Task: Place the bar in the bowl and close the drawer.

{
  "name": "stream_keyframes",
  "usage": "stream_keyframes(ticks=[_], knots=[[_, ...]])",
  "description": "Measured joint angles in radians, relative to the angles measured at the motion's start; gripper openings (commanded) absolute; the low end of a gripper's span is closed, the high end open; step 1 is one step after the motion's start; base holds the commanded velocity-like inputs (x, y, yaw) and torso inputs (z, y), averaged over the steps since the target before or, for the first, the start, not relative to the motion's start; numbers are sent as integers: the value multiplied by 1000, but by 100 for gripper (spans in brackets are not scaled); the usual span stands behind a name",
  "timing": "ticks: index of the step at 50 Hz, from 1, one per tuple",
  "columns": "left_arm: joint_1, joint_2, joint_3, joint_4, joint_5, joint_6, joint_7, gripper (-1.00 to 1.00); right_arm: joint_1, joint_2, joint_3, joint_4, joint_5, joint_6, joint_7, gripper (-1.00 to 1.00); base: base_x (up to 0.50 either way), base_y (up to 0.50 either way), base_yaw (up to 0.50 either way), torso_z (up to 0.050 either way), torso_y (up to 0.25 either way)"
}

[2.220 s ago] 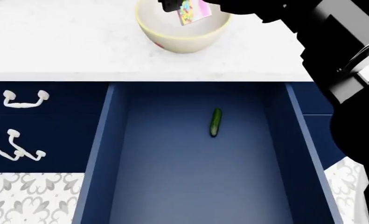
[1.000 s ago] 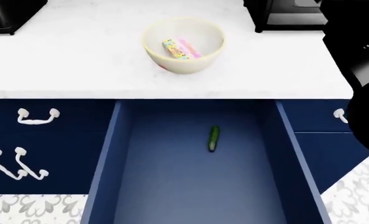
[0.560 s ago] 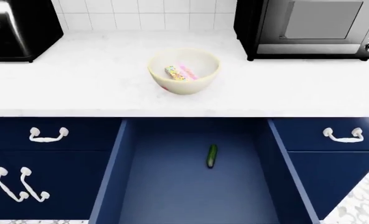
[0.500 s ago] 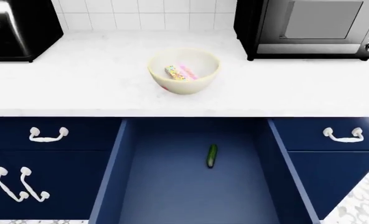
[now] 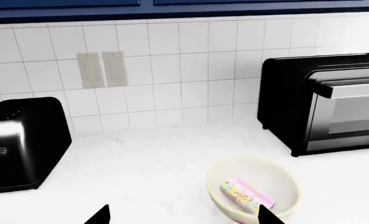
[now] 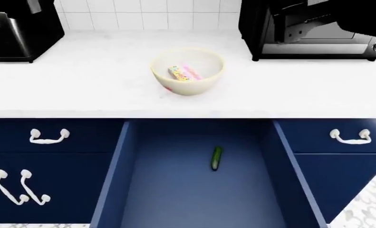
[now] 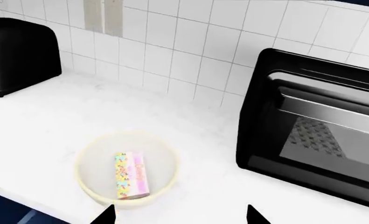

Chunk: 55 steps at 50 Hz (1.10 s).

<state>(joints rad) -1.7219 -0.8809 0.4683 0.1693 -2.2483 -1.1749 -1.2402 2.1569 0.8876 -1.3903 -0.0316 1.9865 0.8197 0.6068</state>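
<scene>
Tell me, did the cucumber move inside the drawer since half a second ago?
No. The cucumber lies at the same spot on the drawer floor, right of its middle.

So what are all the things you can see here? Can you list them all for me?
bar: one, pink and yellow, lying in the bowl
bowl: one, cream-white, on the white counter
drawer: one, navy blue, pulled open below the counter
cucumber: one, dark green, on the drawer floor
toaster: one, black, by the tiled wall
toaster oven: one, black, by the tiled wall
handles: four, white, on the navy cabinet fronts
wall plates: two, beige, on the tiles
left gripper: black tips apart
right gripper: black tips apart
</scene>
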Motion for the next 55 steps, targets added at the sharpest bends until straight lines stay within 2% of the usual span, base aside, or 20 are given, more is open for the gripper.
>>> stream_keyframes(ticks=[7, 17, 55], knots=[[25, -22, -15, 61, -62, 35, -27, 100, -15, 70, 14, -99, 39, -9, 61, 100, 0, 500, 0, 0, 0], [40, -42, -22, 99, -100, 58, -41, 100, -23, 113, 26, -178, 66, -17, 131, 100, 0, 500, 0, 0, 0], [45, -65, -5, 139, -140, 91, -47, 100, -39, 134, 27, -242, 98, 13, 253, 100, 0, 500, 0, 0, 0]])
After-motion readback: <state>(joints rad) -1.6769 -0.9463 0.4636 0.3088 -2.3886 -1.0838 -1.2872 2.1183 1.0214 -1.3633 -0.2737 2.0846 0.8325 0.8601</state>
